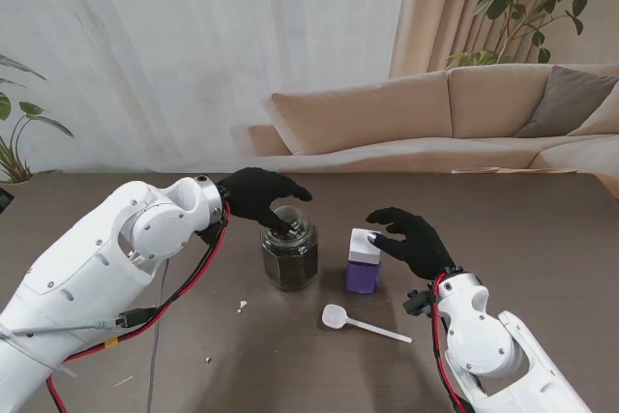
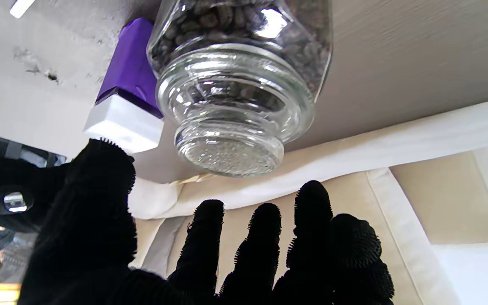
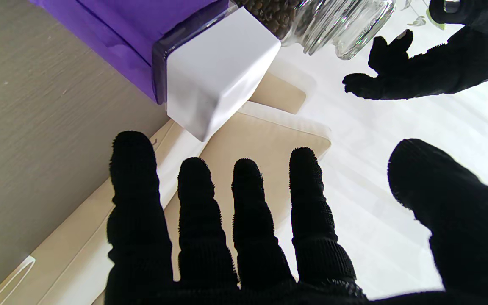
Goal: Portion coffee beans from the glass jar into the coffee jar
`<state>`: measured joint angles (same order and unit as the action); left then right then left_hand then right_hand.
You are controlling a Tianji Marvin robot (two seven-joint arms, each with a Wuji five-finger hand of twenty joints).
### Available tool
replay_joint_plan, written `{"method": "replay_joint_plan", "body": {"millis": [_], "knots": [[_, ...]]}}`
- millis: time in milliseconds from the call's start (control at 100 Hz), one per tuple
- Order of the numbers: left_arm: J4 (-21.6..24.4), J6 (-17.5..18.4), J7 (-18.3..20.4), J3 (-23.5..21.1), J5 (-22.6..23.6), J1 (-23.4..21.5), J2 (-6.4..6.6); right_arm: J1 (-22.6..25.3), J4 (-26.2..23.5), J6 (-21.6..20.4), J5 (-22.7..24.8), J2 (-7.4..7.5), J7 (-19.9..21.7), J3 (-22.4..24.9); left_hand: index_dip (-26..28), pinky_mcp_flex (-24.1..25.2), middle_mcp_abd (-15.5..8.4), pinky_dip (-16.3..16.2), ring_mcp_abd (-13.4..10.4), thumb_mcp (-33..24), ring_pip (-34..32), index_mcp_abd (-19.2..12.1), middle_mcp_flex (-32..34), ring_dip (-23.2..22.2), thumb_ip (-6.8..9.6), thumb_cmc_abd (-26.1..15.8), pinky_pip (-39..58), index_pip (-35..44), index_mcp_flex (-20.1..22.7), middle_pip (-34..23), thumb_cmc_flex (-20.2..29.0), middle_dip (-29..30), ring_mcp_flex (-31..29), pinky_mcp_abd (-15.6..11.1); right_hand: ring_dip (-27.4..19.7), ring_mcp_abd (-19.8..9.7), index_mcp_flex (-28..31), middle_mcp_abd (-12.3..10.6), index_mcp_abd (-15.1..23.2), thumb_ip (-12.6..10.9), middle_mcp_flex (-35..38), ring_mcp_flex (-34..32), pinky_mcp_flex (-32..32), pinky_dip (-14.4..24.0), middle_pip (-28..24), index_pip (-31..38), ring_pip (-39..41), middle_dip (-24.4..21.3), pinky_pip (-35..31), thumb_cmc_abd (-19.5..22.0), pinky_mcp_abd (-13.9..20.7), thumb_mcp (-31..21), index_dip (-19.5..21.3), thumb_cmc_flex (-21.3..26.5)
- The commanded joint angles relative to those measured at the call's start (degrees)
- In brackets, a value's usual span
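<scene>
The glass jar (image 1: 289,258), about two-thirds full of dark coffee beans, stands upright mid-table with its glass stopper lid (image 2: 229,148) on. My left hand (image 1: 256,195) hovers just over that lid, fingers (image 2: 265,228) spread and holding nothing. Close to the right of the glass jar stands the purple coffee jar (image 1: 363,273) with its white cap (image 3: 214,80) on. My right hand (image 1: 414,239) is open right beside the cap, its fingers (image 3: 244,199) spread toward it without gripping. The glass jar (image 3: 337,21) and my left hand (image 3: 430,67) also show in the right wrist view.
A white plastic spoon (image 1: 363,324) lies on the brown table (image 1: 542,229), nearer to me than the purple jar. A few small crumbs (image 1: 242,305) sit to the left of it. A beige sofa (image 1: 435,123) runs along the table's far edge.
</scene>
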<state>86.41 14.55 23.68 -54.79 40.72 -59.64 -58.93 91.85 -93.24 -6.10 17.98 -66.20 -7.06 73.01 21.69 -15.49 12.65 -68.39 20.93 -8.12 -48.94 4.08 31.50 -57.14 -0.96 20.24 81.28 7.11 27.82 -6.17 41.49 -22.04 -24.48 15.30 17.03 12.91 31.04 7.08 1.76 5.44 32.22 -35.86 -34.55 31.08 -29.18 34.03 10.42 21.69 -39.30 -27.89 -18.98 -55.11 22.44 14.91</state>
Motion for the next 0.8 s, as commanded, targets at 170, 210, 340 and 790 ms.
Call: {"method": "replay_joint_plan", "body": {"millis": [170, 210, 340, 790], "knots": [[-0.5, -1.78, 4.04, 2.29, 2.12, 2.43, 0.58, -0.03, 0.11, 0.21, -0.37, -0.1, 1.29, -0.48, 3.11, -7.62, 2.93, -7.06, -2.75, 1.96, -12.69, -4.16, -2.12, -7.91, 0.21, 2.33, 9.11, 0.57, -3.14, -2.1, -2.6, -6.96, -5.49, -1.94, 0.36, -0.24, 0.89, 0.76, 0.51, -1.37, -0.01, -0.69, 19.47, 0.89, 0.24, -0.12, 0.26, -0.49, 1.12, 1.4, 0.72, -0.78, 0.13, -1.14], [-0.63, -2.42, 4.8, 2.86, 2.02, 2.9, 0.65, -0.05, 0.13, 0.21, -0.4, -0.08, 1.39, -0.54, 3.18, -8.05, 3.31, -7.21, -3.08, 2.03, -13.48, -4.56, -2.26, -8.25, 0.22, 2.38, 9.44, 0.48, -3.35, -2.07, -2.71, -7.41, -5.96, -1.87, 0.36, -0.15, 0.93, 0.74, 0.48, -1.36, -0.01, -0.68, 19.43, 0.9, 0.24, -0.11, 0.26, -0.48, 1.12, 1.41, 0.74, -0.74, 0.14, -1.2], [-1.63, -2.94, 5.76, 4.47, 2.86, 4.22, 0.8, -0.06, 0.14, 0.18, -0.48, 0.0, 1.76, -0.65, 3.73, -11.19, 3.87, -6.41, -5.02, 2.15, -17.14, -5.47, -1.23, -9.29, 0.28, 2.72, 11.4, 0.56, -3.78, -2.56, -2.65, -9.69, -8.94, -2.01, 0.36, -0.3, 0.84, 0.66, 0.54, -1.35, -0.08, -0.65, 19.4, 0.92, 0.26, -0.15, 0.22, -0.48, 1.16, 1.4, 0.74, -0.66, 0.15, -1.23], [-3.98, -3.41, 2.05, 7.01, 2.86, 4.88, 0.06, -0.13, 0.25, 0.61, -0.97, -0.06, 1.86, -0.59, 9.67, -22.61, 2.64, 4.25, -11.28, -24.3, -30.62, -4.99, 10.88, -7.7, -2.16, 9.23, 20.23, 7.36, 2.6, -14.98, 1.45, -28.2, -23.01, -1.62, 0.39, -0.17, 0.83, 0.66, 0.32, -1.36, 0.03, -0.72, 19.36, 1.0, 0.2, -0.12, 0.24, -0.43, 1.32, 1.6, 0.76, -0.73, 0.19, -1.2]]}}
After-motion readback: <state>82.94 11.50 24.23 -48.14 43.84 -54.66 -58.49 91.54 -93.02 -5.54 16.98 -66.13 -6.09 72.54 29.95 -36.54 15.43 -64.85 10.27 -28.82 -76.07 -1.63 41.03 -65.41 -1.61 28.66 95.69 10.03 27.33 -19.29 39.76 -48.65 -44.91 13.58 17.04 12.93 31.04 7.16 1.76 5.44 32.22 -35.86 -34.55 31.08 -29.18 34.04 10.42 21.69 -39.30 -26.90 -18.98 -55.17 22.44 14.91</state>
